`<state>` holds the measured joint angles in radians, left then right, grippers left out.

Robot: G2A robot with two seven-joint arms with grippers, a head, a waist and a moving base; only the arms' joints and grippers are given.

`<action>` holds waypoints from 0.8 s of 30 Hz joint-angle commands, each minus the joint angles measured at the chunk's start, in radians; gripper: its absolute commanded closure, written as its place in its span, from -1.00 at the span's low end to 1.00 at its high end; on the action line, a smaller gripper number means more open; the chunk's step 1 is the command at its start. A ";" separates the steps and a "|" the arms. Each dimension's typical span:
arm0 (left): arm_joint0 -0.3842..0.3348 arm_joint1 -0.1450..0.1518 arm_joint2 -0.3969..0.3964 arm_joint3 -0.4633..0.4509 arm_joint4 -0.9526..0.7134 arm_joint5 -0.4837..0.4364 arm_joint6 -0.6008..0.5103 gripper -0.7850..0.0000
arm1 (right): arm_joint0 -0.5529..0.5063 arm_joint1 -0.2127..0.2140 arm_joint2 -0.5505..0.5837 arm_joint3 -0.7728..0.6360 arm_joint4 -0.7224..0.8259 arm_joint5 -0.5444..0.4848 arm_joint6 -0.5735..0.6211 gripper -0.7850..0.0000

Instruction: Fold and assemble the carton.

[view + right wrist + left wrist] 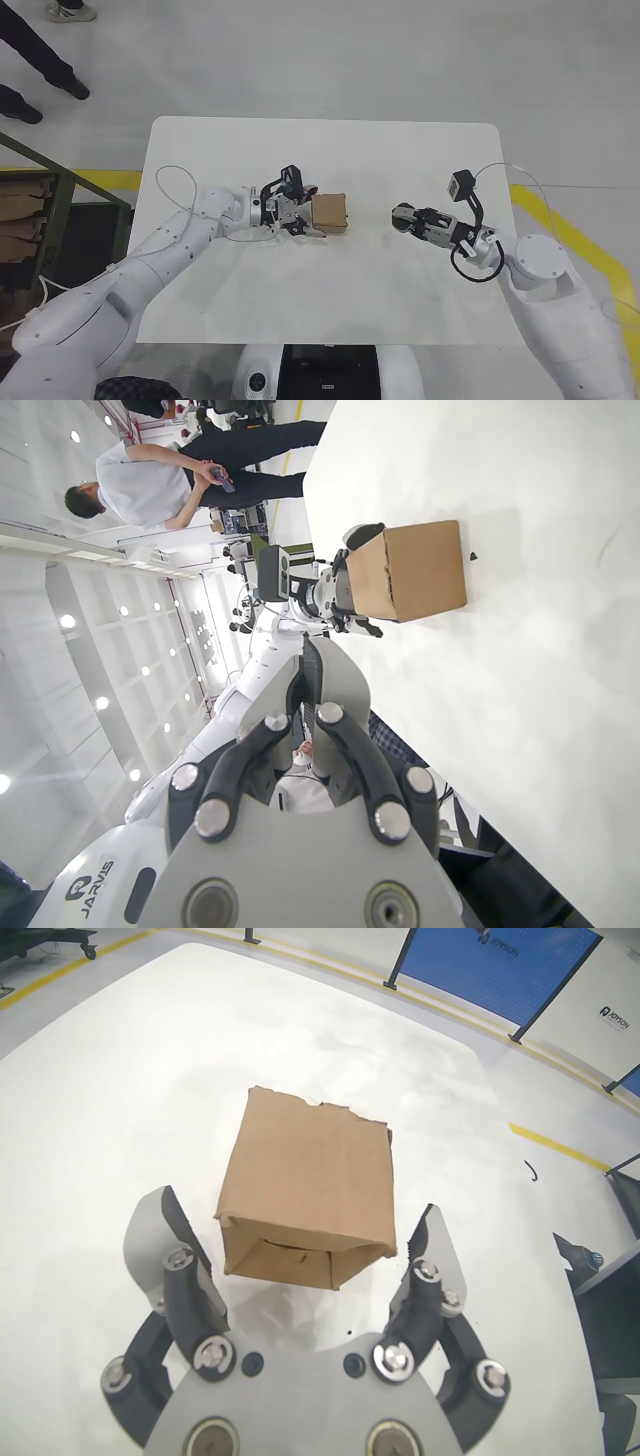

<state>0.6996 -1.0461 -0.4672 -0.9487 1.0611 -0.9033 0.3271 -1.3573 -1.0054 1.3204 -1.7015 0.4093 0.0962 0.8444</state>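
Carton [307,1198] just ahead of wide-open left jaws, ungripped; right jaws closed, empty.

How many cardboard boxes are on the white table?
1. The carton sits near the middle of the table, right in front of the left end effector, which is open, with one finger at each side of the carton's near end.

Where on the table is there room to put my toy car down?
On the table, the far strip beyond the carton is bare, and so is the wide strip from the carton to the near edge. A smaller gap lies between the carton and the shut right gripper. It is crowded where the open left gripper sits around the carton's end.
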 commanded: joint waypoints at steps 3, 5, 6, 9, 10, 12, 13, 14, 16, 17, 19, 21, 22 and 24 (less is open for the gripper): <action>0.008 0.002 -0.023 -0.010 0.002 -0.047 0.046 -1.00 | 0.019 -0.003 -0.008 0.027 0.005 -0.012 -0.005 1.00; 0.012 0.008 -0.046 -0.012 0.008 -0.067 0.078 -1.00 | 0.034 -0.005 -0.010 0.051 0.015 -0.027 -0.008 1.00; 0.013 0.010 -0.053 -0.014 0.012 -0.070 0.088 -1.00 | 0.040 -0.006 -0.011 0.060 0.019 -0.034 -0.010 1.00; 0.019 0.022 -0.084 -0.028 0.057 -0.049 0.111 -1.00 | 0.068 -0.012 -0.014 0.109 0.045 -0.066 -0.022 1.00; 0.025 0.026 -0.095 -0.032 0.061 -0.050 0.122 -1.00 | 0.078 -0.014 -0.012 0.128 0.062 -0.082 -0.029 1.00; 0.030 0.035 -0.118 -0.038 0.072 -0.046 0.132 -1.00 | 0.099 -0.018 -0.010 0.166 0.080 -0.113 -0.037 1.00; 0.035 0.038 -0.129 -0.040 0.071 -0.048 0.137 -1.00 | 0.108 -0.019 -0.006 0.183 0.086 -0.127 -0.043 1.00; 0.038 0.042 -0.141 -0.042 0.068 -0.051 0.143 -1.00 | 0.117 -0.020 -0.002 0.198 0.094 -0.144 -0.051 1.00; 0.042 0.049 -0.165 -0.044 0.070 -0.044 0.144 -1.00 | 0.135 -0.022 0.010 0.233 0.106 -0.167 -0.064 1.00; 0.046 0.052 -0.178 -0.046 0.065 -0.041 0.147 -1.00 | 0.144 -0.023 0.017 0.249 0.114 -0.178 -0.070 1.00; 0.050 0.060 -0.205 -0.045 0.056 -0.039 0.150 -1.00 | 0.160 -0.023 0.029 0.278 0.117 -0.196 -0.081 1.00; 0.055 0.068 -0.234 -0.044 0.050 -0.030 0.150 -1.00 | 0.174 -0.024 0.044 0.306 0.126 -0.215 -0.092 1.00; 0.056 0.072 -0.250 -0.043 0.049 -0.024 0.146 -1.00 | 0.180 -0.024 0.051 0.320 0.129 -0.225 -0.099 1.00; 0.060 0.081 -0.280 -0.041 0.044 -0.010 0.136 -1.00 | 0.193 -0.025 0.060 0.345 0.123 -0.246 -0.116 1.00</action>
<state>0.7577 -0.9689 -0.7329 -0.9908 1.1076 -0.9196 0.4673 -1.1692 -1.0300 1.3773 -1.3672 0.5367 -0.1415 0.7358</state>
